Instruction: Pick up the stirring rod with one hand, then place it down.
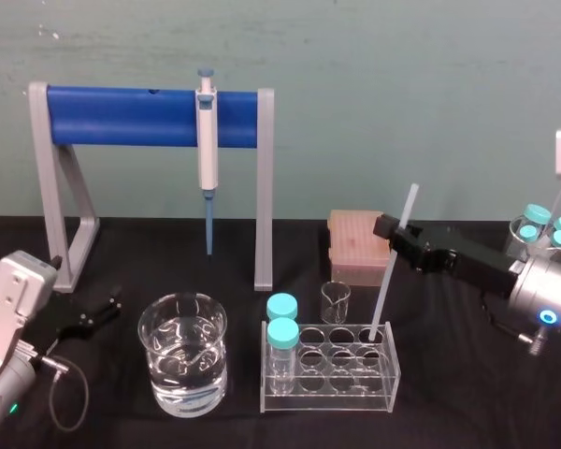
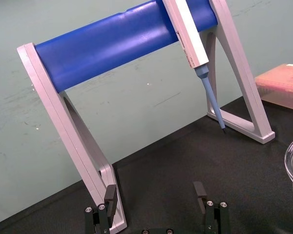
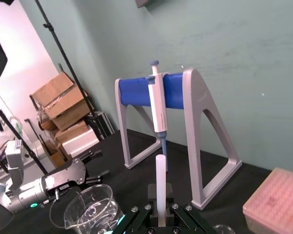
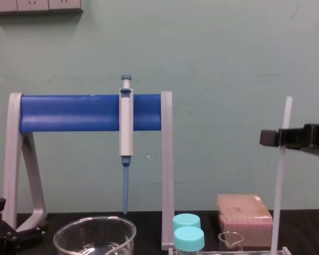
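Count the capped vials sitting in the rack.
2, both in the left column of the rack: one vial in front, the other right behind it. More teal caps sit at the far right, off the rack; some may be hidden.

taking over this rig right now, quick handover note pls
Right gripper: shut on the stirring rod near its upper part, rod nearly upright.
The rod's lower end is at a back hole of the tube rack; I cannot tell whether it has cleared the hole.
Left gripper: open, parked on the table beside the foot of the pipette stand.
Done: grasp. Left: lift the rod clear, then place it down.
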You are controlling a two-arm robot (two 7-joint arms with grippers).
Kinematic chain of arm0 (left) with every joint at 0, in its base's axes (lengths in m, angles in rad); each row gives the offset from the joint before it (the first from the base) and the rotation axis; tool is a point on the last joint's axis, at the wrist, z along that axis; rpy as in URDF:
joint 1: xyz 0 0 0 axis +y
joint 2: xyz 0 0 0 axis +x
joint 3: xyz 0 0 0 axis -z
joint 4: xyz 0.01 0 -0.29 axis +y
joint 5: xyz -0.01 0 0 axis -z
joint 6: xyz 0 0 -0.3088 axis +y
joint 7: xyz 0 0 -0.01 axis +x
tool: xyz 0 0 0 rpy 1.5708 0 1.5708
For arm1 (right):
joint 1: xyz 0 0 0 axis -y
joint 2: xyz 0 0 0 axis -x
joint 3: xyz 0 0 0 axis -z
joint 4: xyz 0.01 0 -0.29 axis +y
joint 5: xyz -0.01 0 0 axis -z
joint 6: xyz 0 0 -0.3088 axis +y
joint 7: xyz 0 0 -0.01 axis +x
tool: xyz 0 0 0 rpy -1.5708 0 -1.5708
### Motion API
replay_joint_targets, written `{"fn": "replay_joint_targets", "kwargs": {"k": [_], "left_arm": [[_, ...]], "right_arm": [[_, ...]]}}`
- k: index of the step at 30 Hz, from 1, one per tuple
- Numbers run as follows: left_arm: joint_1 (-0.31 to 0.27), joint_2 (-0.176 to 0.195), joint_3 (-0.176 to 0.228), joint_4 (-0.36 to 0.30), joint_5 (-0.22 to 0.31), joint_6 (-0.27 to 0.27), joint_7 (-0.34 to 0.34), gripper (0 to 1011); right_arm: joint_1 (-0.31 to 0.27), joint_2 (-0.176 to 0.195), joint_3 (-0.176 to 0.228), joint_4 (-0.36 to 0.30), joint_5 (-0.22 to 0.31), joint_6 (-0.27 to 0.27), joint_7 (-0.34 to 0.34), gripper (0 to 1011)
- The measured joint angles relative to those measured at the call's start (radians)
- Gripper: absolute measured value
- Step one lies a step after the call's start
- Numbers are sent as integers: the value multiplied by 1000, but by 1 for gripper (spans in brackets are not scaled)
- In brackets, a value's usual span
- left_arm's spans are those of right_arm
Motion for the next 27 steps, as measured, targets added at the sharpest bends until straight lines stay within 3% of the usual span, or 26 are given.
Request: {"fn": "replay_joint_targets", "kwargs": {"k": [15,27], "left_arm": [[0,0,0,0,0,0,0,1005],[0,0,0,0,0,0,0,1005]], "right_arm": [[20,49,30,-88,-61,8,11,66],[26,58,40,-109,-77,17,10,66]]}}
